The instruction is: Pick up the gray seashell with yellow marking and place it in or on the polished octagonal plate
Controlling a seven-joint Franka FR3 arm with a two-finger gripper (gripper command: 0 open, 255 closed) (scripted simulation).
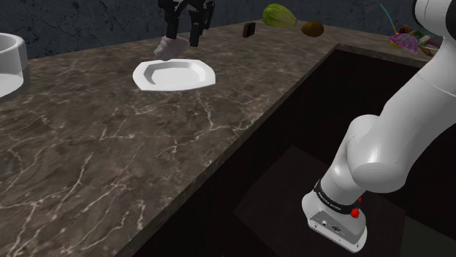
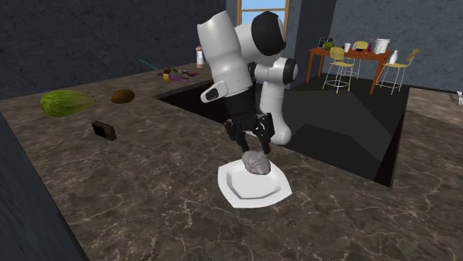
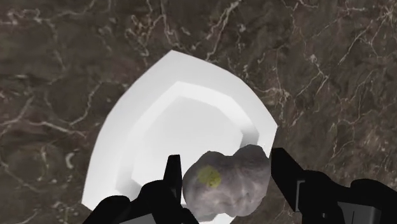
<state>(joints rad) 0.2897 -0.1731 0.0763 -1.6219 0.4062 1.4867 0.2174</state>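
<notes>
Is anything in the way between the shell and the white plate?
Nothing visible does. The shell is at the tool, already overlapping the plate at its rim, and the plate's middle lies bare beside it.

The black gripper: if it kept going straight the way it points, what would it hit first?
The gripper points down, so probably the white plate first, with the gray seashell already between its fingers; the gap down to the plate is hard to judge.
</notes>
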